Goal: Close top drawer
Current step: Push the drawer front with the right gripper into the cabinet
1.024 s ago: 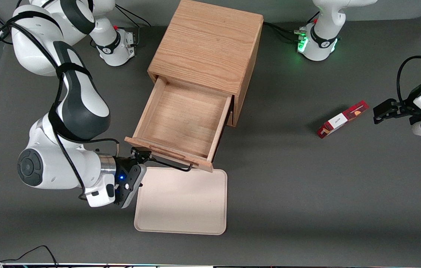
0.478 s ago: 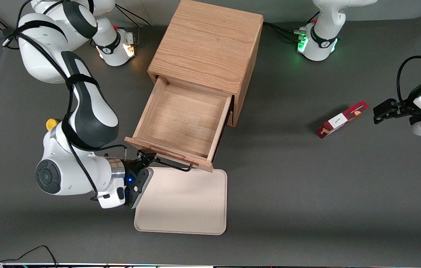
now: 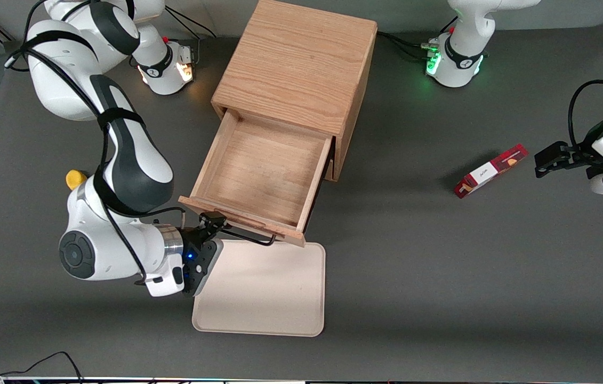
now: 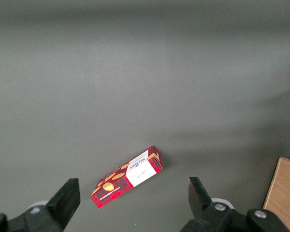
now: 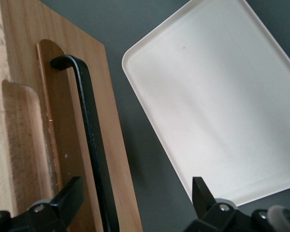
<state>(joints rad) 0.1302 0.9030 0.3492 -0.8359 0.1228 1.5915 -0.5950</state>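
The tool sits at the working-arm end of the black wire handle, its fingers spread apart with the handle between them. The top drawer is pulled well out of the oak cabinet. Its long axis slants toward the front camera, and its front panel faces the cream tray on the tabletop.

No legible text on anything.

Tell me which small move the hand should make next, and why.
Probably press forward against the drawer front. The drawer is pulled fully out, and the open hand sits just before its front at the handle, one finger on each side, above the tray edge.
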